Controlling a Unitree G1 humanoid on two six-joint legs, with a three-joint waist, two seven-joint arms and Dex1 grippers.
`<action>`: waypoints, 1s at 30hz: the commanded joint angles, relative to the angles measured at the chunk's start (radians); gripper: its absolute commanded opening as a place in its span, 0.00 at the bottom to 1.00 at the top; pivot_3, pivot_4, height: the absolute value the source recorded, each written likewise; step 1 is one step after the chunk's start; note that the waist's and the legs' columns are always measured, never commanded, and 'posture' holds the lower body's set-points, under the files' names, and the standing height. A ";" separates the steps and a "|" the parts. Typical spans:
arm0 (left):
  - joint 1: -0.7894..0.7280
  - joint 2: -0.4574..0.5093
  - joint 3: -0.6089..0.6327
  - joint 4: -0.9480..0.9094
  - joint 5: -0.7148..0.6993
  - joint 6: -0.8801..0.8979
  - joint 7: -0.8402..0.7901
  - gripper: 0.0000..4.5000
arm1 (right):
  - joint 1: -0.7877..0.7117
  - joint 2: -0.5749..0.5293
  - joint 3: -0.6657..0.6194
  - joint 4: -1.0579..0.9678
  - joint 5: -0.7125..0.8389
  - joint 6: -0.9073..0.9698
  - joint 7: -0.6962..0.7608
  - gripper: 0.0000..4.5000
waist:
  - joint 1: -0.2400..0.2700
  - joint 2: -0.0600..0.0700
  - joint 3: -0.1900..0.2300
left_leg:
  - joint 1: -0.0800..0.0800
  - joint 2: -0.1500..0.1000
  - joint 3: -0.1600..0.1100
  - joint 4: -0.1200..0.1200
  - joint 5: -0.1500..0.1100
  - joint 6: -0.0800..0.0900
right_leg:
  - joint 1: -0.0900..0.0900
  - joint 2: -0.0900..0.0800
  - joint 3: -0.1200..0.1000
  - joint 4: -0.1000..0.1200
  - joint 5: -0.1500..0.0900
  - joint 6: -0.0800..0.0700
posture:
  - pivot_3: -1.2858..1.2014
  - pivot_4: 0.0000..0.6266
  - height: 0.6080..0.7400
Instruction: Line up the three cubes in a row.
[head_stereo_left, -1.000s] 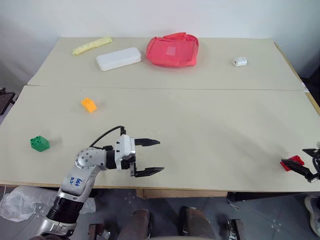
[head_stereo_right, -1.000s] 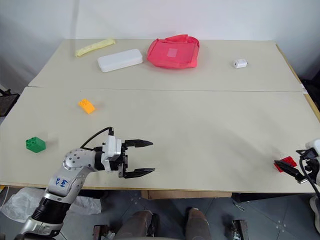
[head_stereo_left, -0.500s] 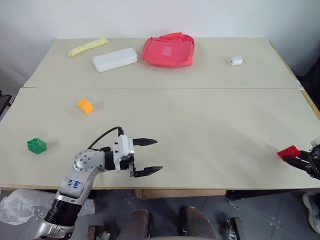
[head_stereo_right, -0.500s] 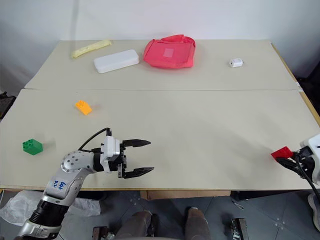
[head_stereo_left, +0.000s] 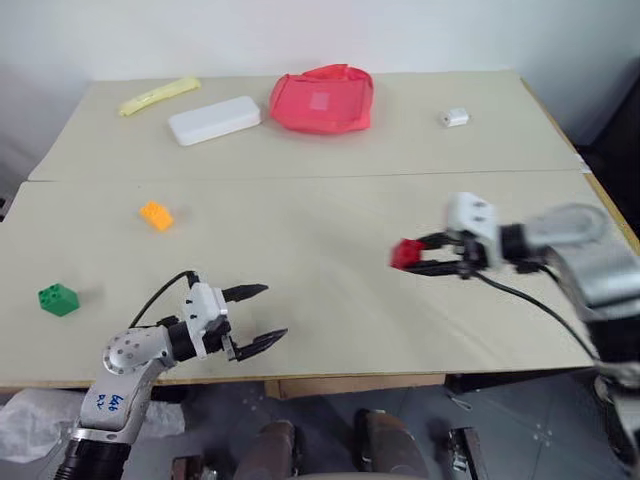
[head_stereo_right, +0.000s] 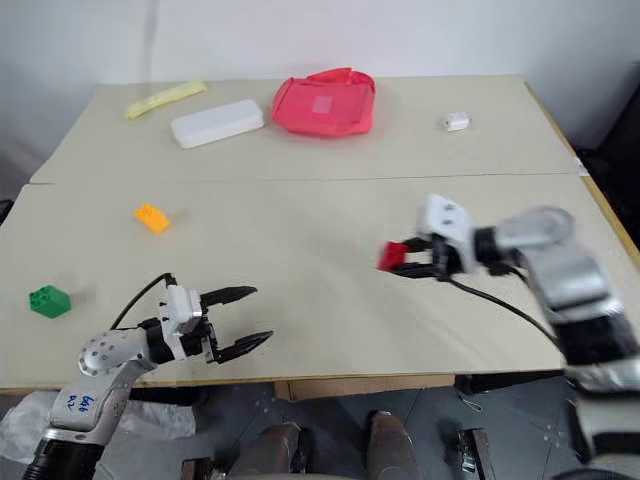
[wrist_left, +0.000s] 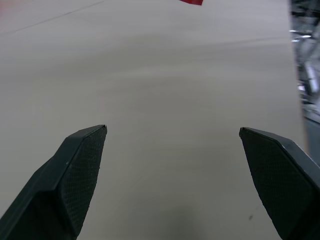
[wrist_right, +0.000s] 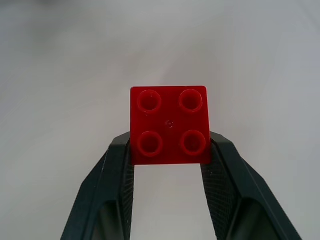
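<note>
The right gripper (head_stereo_left: 418, 260) was clamped on the red brick (wrist_right: 170, 125), held above the table's middle-right. The orange brick (head_stereo_left: 156, 215) and green brick (head_stereo_left: 57, 299) lay well left, nearer the wide-open, empty left gripper (head_stereo_left: 258, 315).

Bright, even, diffuse light; no glare on table (head_stereo_left: 330, 215). Soft faint shadows only, e.g. under left gripper (head_stereo_left: 256, 318). Motion blur smears right gripper (head_stereo_left: 425, 259) and arm. Red cube (wrist_right: 169, 125) sharp in right wrist view, tabletop behind soft. Left wrist view slightly soft, dimmer at far edge.
</note>
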 joint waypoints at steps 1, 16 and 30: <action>0.054 0.012 0.051 -0.050 -0.001 -0.017 0.026 1.00 | -0.062 0.065 0.078 0.085 -0.054 -0.030 0.035 0.33 | 0.011 0.000 0.000 | -0.002 0.000 0.000 0.001 -0.001 0.000 | -0.002 0.000 0.000 0.003 0.000 0.000 | 0.52 0.24 1.00; 0.172 0.003 0.090 -0.138 0.001 -0.015 0.105 1.00 | -0.131 0.149 0.149 0.198 -0.181 -0.117 0.076 0.33 | 0.005 0.000 0.000 | -0.018 -0.008 -0.005 0.015 -0.005 0.006 | -0.011 -0.003 -0.002 0.008 0.002 0.003 | 0.52 0.24 1.00; 0.247 -0.038 0.172 -0.148 0.001 -0.048 0.194 1.00 | -0.064 0.113 0.014 0.109 -0.123 -0.114 0.037 0.99 | -0.003 0.000 0.000 | -0.018 -0.007 -0.005 0.015 -0.004 0.005 | -0.011 -0.003 -0.001 0.008 0.002 0.003 | 0.52 0.24 1.00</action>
